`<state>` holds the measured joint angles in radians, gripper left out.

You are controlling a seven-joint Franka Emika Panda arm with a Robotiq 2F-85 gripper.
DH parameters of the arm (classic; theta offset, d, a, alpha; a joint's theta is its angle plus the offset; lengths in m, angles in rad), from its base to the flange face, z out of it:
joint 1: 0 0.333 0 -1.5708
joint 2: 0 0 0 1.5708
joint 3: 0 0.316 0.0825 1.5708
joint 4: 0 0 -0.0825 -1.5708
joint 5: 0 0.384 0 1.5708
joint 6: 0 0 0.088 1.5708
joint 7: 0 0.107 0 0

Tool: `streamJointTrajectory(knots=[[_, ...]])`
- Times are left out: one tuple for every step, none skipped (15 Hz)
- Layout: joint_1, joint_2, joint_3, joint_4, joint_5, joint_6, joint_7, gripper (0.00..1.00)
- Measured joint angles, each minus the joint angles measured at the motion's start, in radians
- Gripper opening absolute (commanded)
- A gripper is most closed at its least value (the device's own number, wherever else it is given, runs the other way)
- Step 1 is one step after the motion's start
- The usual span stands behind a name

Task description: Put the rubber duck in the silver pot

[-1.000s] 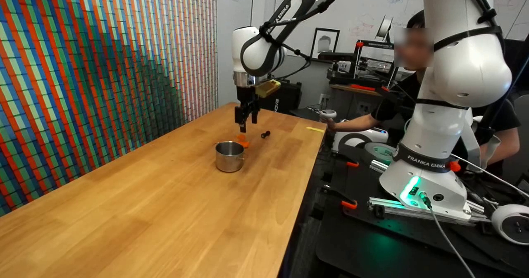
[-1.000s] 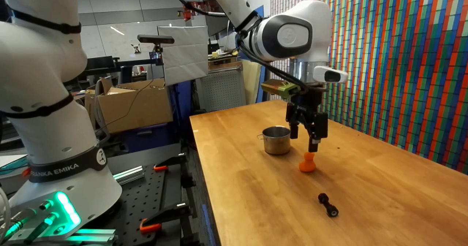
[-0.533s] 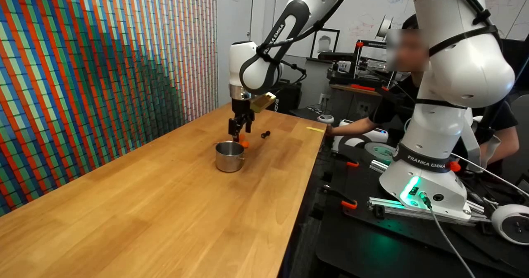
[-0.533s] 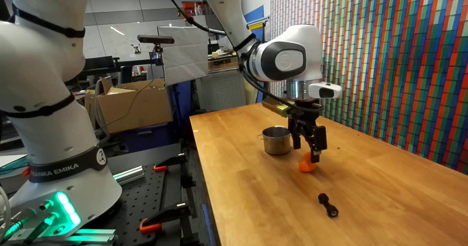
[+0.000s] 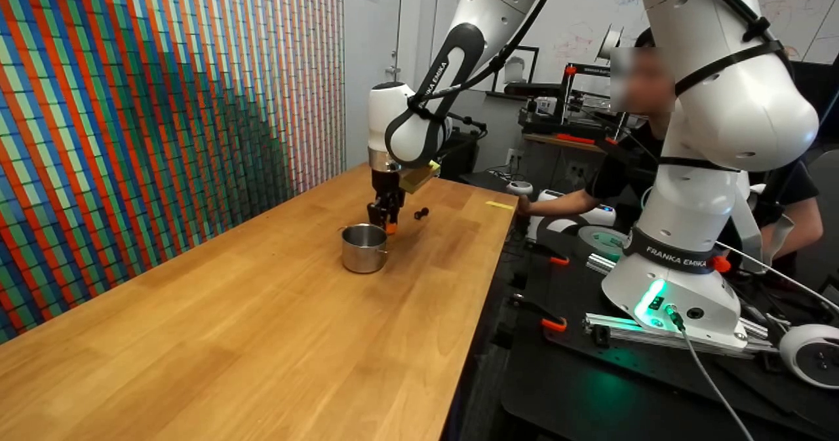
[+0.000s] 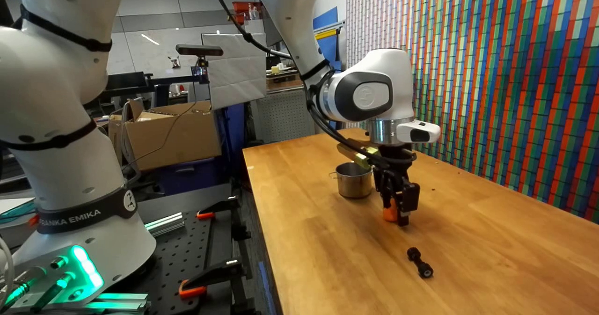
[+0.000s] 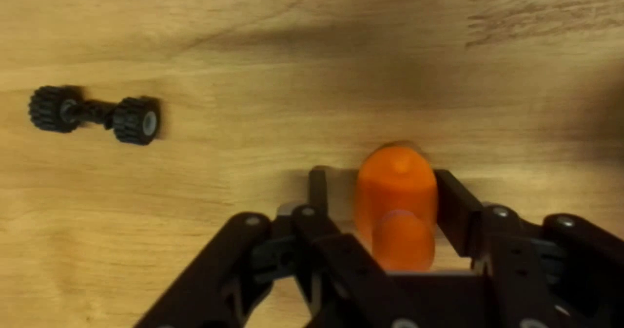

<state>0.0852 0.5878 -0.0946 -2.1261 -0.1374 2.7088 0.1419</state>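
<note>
No pinch yet on the rubber duck [image 7: 397, 196]

The two-finger gripper [image 7: 382, 196] is spread around the rubber duck, which is set on the wooden table [image 5: 262, 310] between its long edges; a gap is seen on one side, presumably to be taken up by closing. The silver pot [image 6: 354, 185] is placed near, well in from those edges, probably for a short carry.

In an exterior view the downturned gripper [image 6: 394, 213] is partly hiding the rubber duck [image 6: 389, 214], the silver pot [image 6: 354, 186] is standing upright behind, and a black dumbbell-shaped piece [image 6: 420, 262] is lying in front
</note>
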Motion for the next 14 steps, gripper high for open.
streamJointTrajectory(knots=[[0.001,-0.001,0.0,0.0,0.0,0.006,0.002,0.18],[0.001,-0.001,0.0,0.001,0.0,0.01,0.004,0.17],[0.001,-0.001,0.0,0.003,0.0,0.013,0.006,0.18],[0.001,-0.001,0.0,0.005,0.003,0.015,0.008,0.18],[-0.001,-0.003,0.002,0.011,0.014,0.013,0.008,0.18],[-0.005,-0.011,0.009,0.019,0.032,0.006,0.007,0.18],[-0.012,-0.024,0.021,0.027,0.052,-0.01,0.004,0.18],[-0.021,-0.046,0.037,0.036,0.075,-0.039,-0.003,0.18],[-0.029,-0.077,0.055,0.044,0.096,-0.078,-0.009,0.18],[-0.035,-0.111,0.072,0.05,0.116,-0.119,-0.014,0.18],[-0.038,-0.145,0.088,0.053,0.137,-0.159,-0.019,0.19],[-0.04,-0.179,0.103,0.054,0.162,-0.201,-0.024,0.19],[-0.04,-0.208,0.117,0.054,0.186,-0.241,-0.027,0.19],[-0.04,-0.234,0.131,0.053,0.211,-0.276,-0.03,0.19]])
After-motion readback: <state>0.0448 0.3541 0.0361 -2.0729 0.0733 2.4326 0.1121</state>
